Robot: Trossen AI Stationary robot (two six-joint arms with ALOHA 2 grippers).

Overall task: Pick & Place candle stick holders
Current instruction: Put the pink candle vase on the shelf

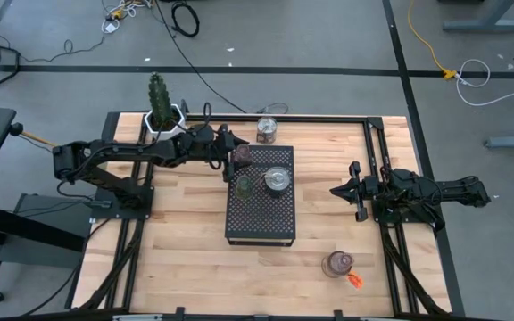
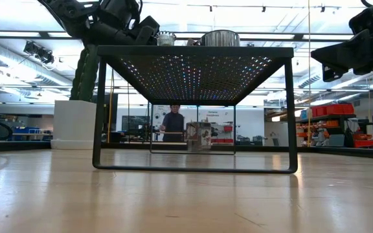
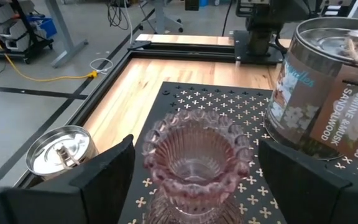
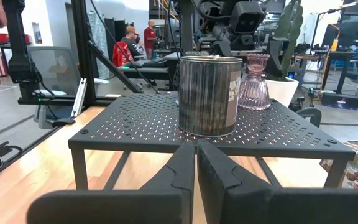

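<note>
While the right gripper (image 1: 339, 191) is kept closed and empty near the table's right edge, the left gripper (image 1: 236, 157) is spread wide around the pink holder (image 3: 194, 163). The holder is stood on the black rack (image 1: 259, 223), beside a silvery tin (image 1: 277, 180), with neither finger seen touching it.

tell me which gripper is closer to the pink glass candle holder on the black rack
Left. The left gripper is open with its fingers on either side of the pink glass candle holder on the black perforated rack. The right gripper is shut, off the rack's far side.
</note>
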